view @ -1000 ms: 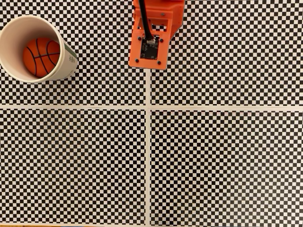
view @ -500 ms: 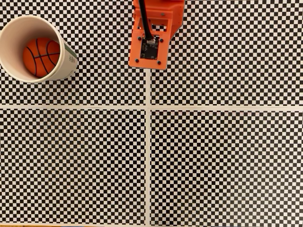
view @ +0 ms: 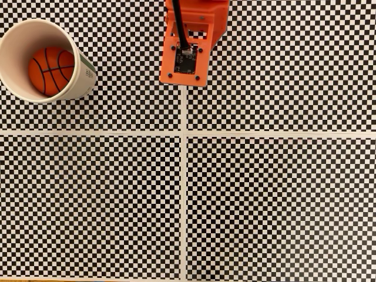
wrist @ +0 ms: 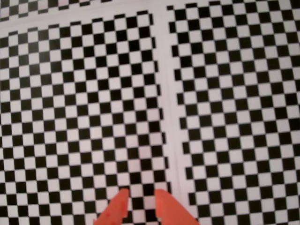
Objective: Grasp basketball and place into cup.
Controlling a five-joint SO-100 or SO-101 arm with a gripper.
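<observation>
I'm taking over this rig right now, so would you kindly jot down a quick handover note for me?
Gripper: empty, fingertips slightly apart in the wrist view, above the bare checkerboard mat.
Basketball: sits inside the white paper cup, which stands upright at the fixed view's top left.
Arm: at the top centre of the fixed view, apart from the cup.
Done: ball is in the cup.
Left: nothing apparent for this task.
</observation>
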